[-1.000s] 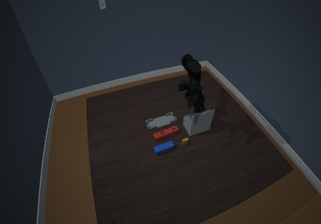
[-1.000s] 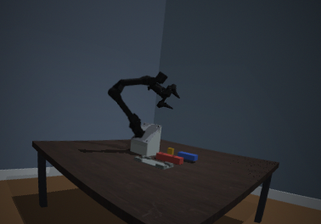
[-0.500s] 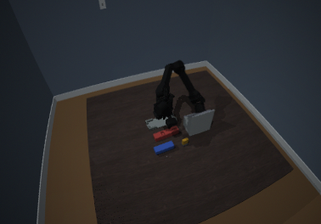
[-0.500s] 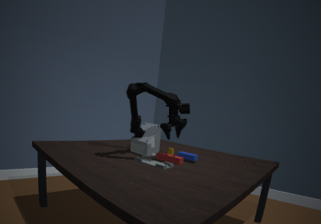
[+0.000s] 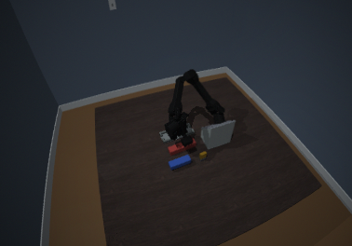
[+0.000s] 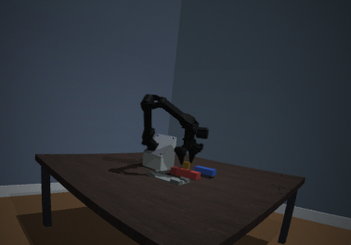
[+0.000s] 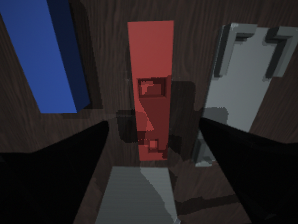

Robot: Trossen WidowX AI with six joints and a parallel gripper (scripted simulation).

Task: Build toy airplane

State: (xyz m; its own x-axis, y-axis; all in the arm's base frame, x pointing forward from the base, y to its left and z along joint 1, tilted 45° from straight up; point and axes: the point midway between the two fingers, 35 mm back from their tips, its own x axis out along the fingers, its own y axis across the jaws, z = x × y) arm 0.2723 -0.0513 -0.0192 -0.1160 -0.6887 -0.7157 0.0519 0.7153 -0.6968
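1. Gripper point(image 7: 150, 150) hangs low over the red fuselage point(image 7: 150, 75), fingers spread wide apart with nothing between them; one dark finger point(image 7: 55, 165) shows at each side of the wrist view.
2. Fuselage lies flat on the dark wood surface point(image 5: 209, 200), outside the jig, with two square sockets on its upper face: a larger one near mid-length and a smaller one near the end closest to the gripper.
3. Blue wing point(image 7: 47, 55) lies beside the fuselage on the surface, apart from it, slightly angled in the wrist view.
4. Grey jig point(image 7: 240, 75) sits on the fuselage's other side, its cradle unoccupied.
5. Yellow tail fin point(image 5: 203, 155) rests on the surface near the wing's end, just beside the arm's white base block point(image 5: 218, 134).
6. Arm point(image 6: 167, 109) arches up from the base and reaches down toward the parts.
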